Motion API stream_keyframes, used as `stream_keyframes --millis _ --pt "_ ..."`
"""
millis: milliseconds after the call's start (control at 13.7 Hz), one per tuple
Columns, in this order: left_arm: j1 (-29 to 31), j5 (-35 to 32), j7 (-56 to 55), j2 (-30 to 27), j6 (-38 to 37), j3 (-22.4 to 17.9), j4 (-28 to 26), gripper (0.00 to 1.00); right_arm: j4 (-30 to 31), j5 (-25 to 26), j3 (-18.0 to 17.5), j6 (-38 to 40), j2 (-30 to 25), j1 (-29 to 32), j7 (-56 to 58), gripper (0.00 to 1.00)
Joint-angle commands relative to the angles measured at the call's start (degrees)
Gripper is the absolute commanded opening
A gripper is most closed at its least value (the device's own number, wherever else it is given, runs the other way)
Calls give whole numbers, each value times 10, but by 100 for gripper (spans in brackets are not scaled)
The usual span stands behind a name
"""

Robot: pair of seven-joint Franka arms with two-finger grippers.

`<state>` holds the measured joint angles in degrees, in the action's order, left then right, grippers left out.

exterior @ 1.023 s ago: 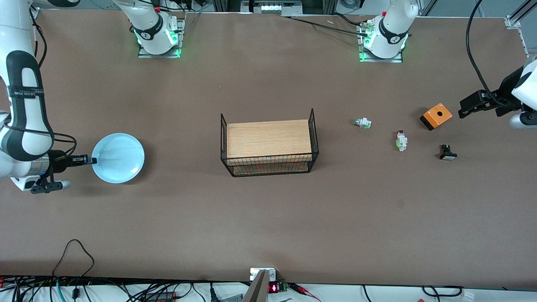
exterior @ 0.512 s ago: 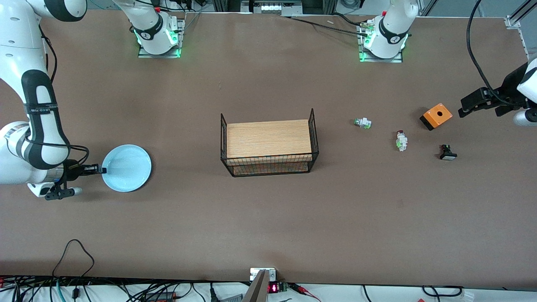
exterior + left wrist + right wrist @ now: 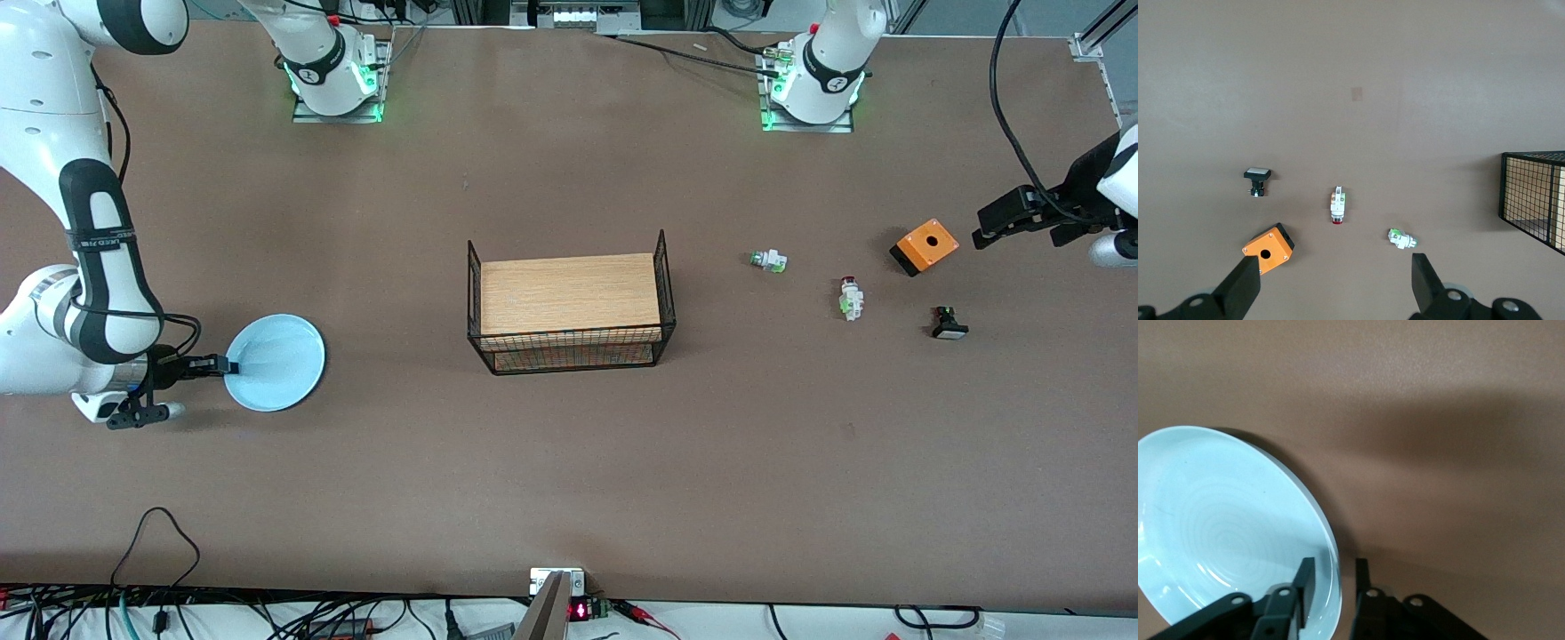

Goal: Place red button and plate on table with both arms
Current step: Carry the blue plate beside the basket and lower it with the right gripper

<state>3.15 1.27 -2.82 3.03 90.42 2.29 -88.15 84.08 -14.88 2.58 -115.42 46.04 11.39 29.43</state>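
Observation:
The light-blue plate (image 3: 277, 360) is tilted, low over the table (image 3: 569, 471) at the right arm's end. My right gripper (image 3: 228, 365) is opening at its rim, one finger inside the plate (image 3: 1225, 527) and one outside (image 3: 1333, 570). The red button (image 3: 850, 297) lies on the table toward the left arm's end, also seen in the left wrist view (image 3: 1337, 205). My left gripper (image 3: 981, 228) is open and empty, up in the air beside the orange box (image 3: 925, 246); its fingers (image 3: 1239, 292) stand wide apart.
A wire basket (image 3: 569, 348) with a wooden board stands mid-table (image 3: 1531, 200). A green-capped part (image 3: 768, 260) (image 3: 1402, 239), the orange box (image 3: 1269, 248) and a black button (image 3: 949, 324) (image 3: 1257, 179) lie around the red button.
My right gripper has carried the plate toward the front camera and a little toward the basket, lower and more tilted. The left arm has stayed almost still.

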Motion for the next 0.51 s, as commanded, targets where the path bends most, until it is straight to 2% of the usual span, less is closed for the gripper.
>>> stream_keyframes --millis 0,73,219,438 --pt "6 11 16 2 -9 -3 10 100 -17 -26 -25 5 -8 6 -30 66" --pt "6 11 16 2 -9 -1 12 100 -36 -30 -28 5 -8 5 -32 81" --pt "6 18 17 2 -8 -2 13 100 -67 -24 -38 11 -10 -4 -35 95" --pt "5 9 17 2 -9 -2 13 100 -74 -15 -30 52 -52 -25 -53 94"
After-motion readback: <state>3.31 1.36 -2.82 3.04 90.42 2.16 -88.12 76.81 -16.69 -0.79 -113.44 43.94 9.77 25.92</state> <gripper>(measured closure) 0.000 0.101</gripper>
